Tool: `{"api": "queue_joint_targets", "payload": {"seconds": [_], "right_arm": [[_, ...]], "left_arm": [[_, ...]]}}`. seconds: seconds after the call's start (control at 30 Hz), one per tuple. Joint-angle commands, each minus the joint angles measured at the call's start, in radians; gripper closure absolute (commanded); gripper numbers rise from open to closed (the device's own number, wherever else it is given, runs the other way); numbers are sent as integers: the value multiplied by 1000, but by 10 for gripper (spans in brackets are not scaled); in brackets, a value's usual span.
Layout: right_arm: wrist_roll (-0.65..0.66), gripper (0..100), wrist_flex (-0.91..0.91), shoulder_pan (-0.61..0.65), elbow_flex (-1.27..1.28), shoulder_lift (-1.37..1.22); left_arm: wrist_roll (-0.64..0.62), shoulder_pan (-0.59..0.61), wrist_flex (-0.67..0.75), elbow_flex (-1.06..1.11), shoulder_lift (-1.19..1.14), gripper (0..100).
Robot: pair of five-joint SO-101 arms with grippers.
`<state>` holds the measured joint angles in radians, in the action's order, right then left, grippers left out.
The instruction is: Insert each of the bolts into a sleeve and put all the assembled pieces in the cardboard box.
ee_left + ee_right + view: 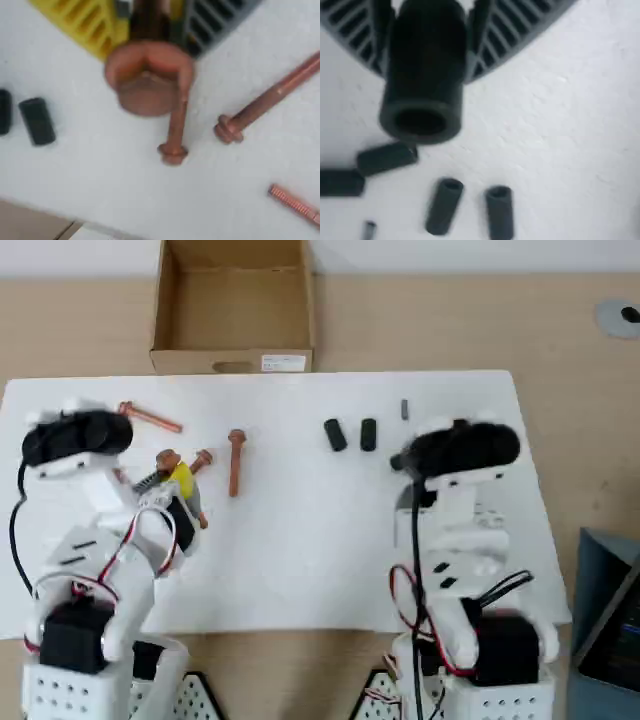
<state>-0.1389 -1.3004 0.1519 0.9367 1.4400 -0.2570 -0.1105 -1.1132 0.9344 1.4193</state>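
At the top of the high view, left of centre, we see the cardboard box (232,361). It is open-topped with plain brown walls, and it stands on the wooden desk (450,325) just past the far edge of a white sheet (300,560) with a faintly grainy surface.

The left hand (178,492) sits over the left part of the sheet. One ribbed plastic finger is yellow (82,25) and the other is dark grey (215,20). The hand is clamped on the shank of the held bolt (149,82), a copper-coloured piece whose round, flanged head faces the wrist camera.

Four more copper-coloured bolts lie on the sheet:
- The long bolt (236,462) lies up-and-down in the frame, a little to the right of the hand.
- The short bolt (203,457) lies between the long bolt and the hand.
- The slanted bolt (150,417) lies towards the sheet's upper left corner.
- Another bolt is mostly hidden under the left arm.

The right arm (455,455) stands right of centre. The right hand (427,20) has dark ribbed fingers and grips the held sleeve (422,95), a smooth matte black cylinder whose open round bore faces the camera.

In the upper middle of the sheet, just left of that arm, the first loose sleeve (335,435) and the second loose sleeve (368,434) lie side by side. A thin dark piece (405,410) lies a little above and to the right of them. In the right wrist view, the third loose sleeve (387,157) and the fourth loose sleeve (340,182) lie nearly end to end on the sheet, near the held sleeve.
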Motion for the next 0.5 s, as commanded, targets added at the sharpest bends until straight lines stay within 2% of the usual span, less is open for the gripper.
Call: {"api": "queue_joint_targets", "payload": {"seconds": [0.0,0.27,0.47], "right_arm": [[-8,989,89,61,94,99],[-8,989,184,228,265,348],[-3,989,213,369,325,452]], "left_arm": [[-21,-12,66,58,136,998],[-68,-12,166,219,389,998],[-215,-14,244,230,406,998]]}}
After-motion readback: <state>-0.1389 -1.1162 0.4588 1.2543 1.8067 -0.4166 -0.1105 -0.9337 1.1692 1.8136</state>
